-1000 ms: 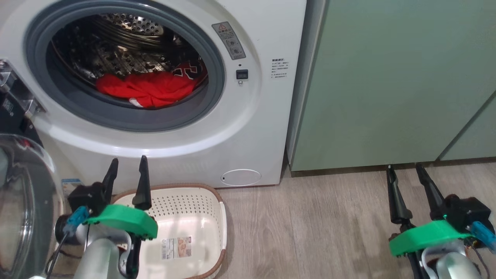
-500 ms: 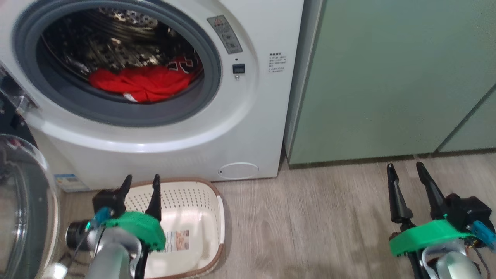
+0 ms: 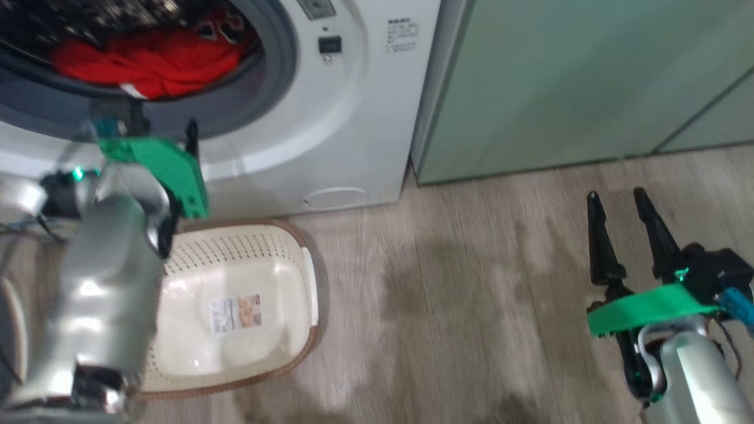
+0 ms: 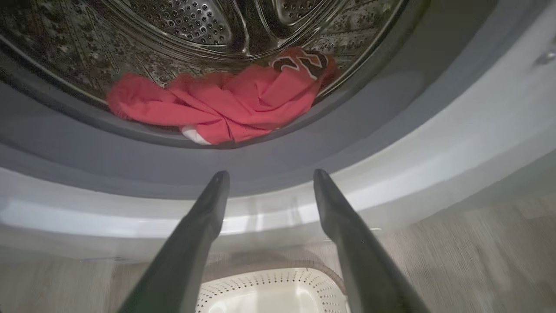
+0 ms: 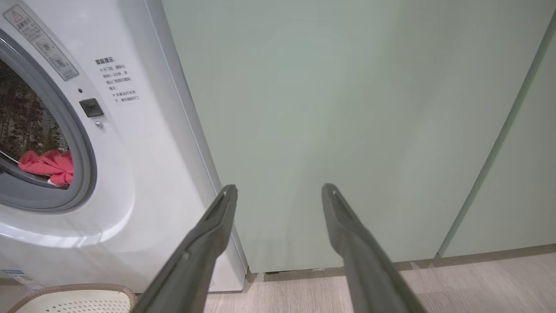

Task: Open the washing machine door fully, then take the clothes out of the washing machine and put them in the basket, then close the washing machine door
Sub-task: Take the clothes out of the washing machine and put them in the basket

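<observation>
Washing machine [image 3: 353, 118] open, the red jersey clothes [image 4: 217, 108] lie at 6 o'clock in its drum [image 4: 195, 21], the left end effector [image 4: 270, 174] spread and empty before them above the unfilled basket [image 3: 247, 250], the right end effector [image 3: 616, 195] released at 4 o'clock; unloading and shutting the door remain.

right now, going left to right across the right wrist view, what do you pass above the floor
clothes → small black square → printed label → green cabinet
</observation>
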{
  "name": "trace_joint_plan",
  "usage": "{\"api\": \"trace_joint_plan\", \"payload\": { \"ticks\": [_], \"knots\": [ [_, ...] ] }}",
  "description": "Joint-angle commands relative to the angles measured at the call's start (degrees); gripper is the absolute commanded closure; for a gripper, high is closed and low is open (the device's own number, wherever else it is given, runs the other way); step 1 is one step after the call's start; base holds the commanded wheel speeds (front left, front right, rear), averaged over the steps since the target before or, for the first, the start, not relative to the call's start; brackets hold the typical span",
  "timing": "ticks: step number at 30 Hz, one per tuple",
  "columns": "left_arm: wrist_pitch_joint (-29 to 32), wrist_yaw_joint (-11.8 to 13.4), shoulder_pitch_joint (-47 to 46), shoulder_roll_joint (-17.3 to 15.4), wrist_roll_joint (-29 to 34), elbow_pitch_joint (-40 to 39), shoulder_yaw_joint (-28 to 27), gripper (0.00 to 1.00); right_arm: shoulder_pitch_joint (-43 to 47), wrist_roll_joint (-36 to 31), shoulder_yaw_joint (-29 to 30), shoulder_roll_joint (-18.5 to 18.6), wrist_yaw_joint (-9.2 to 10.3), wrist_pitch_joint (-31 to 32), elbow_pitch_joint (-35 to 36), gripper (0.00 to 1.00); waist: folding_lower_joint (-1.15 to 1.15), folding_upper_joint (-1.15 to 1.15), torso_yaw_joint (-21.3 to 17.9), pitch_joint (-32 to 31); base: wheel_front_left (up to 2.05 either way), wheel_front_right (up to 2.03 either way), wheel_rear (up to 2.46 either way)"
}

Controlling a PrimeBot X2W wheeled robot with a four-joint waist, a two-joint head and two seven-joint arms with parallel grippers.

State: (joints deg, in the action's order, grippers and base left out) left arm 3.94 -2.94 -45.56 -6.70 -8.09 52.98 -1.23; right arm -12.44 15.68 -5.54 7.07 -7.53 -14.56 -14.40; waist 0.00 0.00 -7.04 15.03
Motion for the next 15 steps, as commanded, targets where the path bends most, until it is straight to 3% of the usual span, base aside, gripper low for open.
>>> {"api": "trace_joint_plan", "payload": {
  "ticks": [1,15],
  "knots": [
    [0.48,0.38,-3.5,-2.56,-0.23,-1.27,-1.47,0.0,-1.72,-0.02,-1.34,-0.13,0.04,-0.44,2.14,0.0,0.0,0.0,-1.72,2.99,0.0,0.0,0.0],
    [7.61,5.48,-26.54,-11.13,4.17,9.49,1.44,0.0,-8.4,-0.06,-1.92,-1.2,0.04,-0.44,3.92,0.0,0.0,0.0,-5.34,15.82,0.0,0.0,0.0]
  ]
}}
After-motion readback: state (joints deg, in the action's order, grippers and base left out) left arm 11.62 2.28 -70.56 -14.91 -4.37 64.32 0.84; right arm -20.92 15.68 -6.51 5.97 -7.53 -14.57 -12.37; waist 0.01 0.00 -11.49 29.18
